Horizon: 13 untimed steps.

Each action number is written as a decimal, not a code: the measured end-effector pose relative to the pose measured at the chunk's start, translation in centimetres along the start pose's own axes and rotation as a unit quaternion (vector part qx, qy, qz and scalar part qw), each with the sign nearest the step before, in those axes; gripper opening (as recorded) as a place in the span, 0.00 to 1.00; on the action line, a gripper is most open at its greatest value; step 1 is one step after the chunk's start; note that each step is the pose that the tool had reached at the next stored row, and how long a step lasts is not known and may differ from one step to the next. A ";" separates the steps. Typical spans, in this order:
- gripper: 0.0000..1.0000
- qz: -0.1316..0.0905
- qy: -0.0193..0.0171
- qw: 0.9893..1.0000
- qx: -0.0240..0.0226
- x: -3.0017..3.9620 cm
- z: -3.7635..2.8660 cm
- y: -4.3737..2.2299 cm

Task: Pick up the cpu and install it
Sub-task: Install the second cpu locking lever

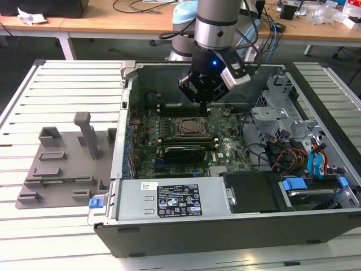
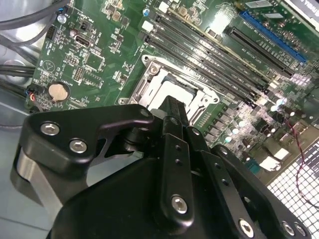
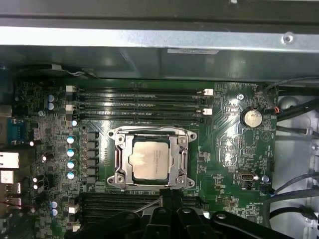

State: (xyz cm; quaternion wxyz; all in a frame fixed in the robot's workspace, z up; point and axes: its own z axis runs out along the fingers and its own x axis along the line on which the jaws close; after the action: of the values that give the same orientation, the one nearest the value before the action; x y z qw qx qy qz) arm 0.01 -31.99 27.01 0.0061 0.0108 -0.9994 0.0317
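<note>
A Universal Robots arm hangs its black gripper over an open desktop computer case that lies on a slatted white table. In the first wrist view the cpu, a pale silvery square, sits flat inside the metal socket frame at the centre of the green motherboard, its edges lined up with the frame. The gripper's fingers stand closed together with nothing between them, their tips just at the socket frame's 6 o'clock edge in that view, apart from the chip itself. In the second wrist view the fingertips hide part of the socket, and a silver sliver of the cpu shows beyond them. A round coin battery lies at about 2 o'clock from the cpu in the first wrist view, and memory slots run along the 12 o'clock side of the socket. In the exterior view a grey plastic tray with upright posts rests on the table at 9 o'clock from the case.
</note>
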 end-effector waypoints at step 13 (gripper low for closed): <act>0.11 0.000 0.000 1.000 0.000 0.03 0.11 -1.20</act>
State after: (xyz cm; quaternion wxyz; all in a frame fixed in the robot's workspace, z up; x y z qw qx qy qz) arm 0.01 -33.20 26.98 0.0061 0.0108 -0.9994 0.0317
